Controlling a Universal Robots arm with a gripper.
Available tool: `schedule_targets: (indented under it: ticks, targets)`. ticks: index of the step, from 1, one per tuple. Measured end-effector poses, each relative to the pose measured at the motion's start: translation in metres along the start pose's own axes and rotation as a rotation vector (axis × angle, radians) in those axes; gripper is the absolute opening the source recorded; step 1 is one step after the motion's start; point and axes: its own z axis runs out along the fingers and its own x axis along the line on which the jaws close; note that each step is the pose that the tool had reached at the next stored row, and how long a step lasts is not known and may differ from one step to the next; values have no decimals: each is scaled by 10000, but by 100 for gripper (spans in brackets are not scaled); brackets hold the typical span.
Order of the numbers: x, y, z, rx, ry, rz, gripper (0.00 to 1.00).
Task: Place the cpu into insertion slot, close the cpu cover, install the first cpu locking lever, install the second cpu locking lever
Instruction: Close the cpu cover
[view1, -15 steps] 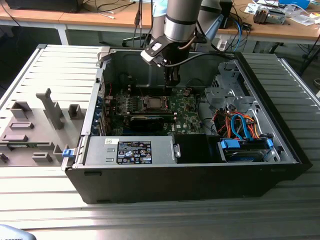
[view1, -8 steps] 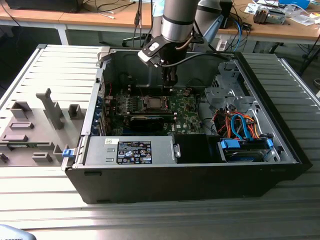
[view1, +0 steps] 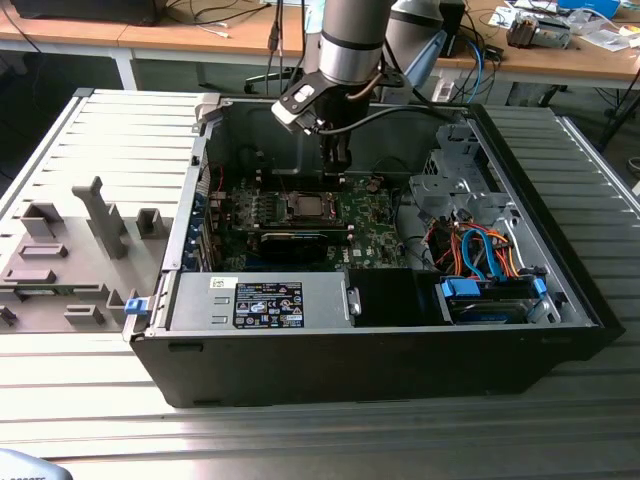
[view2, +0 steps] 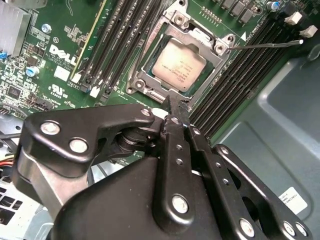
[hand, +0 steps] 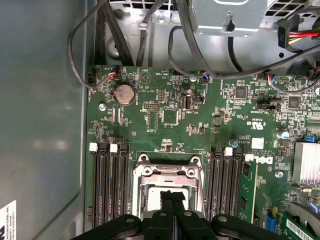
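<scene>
The cpu (view2: 178, 64) lies flat in the insertion slot (view1: 305, 207) on the green board, its pale metal top showing through the window of the cpu cover (view2: 150, 82), which lies down around it. A thin silver lever rod (view2: 270, 45) sticks out past one side of the socket, over the memory slots. In the exterior view my gripper (view1: 338, 165) hangs just above the far edge of the socket. In both wrist views the gripper (view2: 176, 106) (hand: 172, 196) is shut, black fingers pressed together with nothing between them, its tips over the edge of the socket.
Rows of black memory slots (hand: 109, 185) flank the socket. Black cables (hand: 150, 30) loop near the case wall. A black card (view1: 295, 240) sits nearer the front, and a power supply (view1: 265, 303) and blue drive bay (view1: 485, 298) fill the case's front.
</scene>
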Motion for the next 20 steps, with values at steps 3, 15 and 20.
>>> schedule_targets:
  ticks: [3, 15, 20]
  targets:
    - [2, -24, 4, -1, 1, 0, 11]
    - [4, -68, 15, -1, 1, 0, 11]
    - [6, -104, 21, 0, 0, 0, 11]
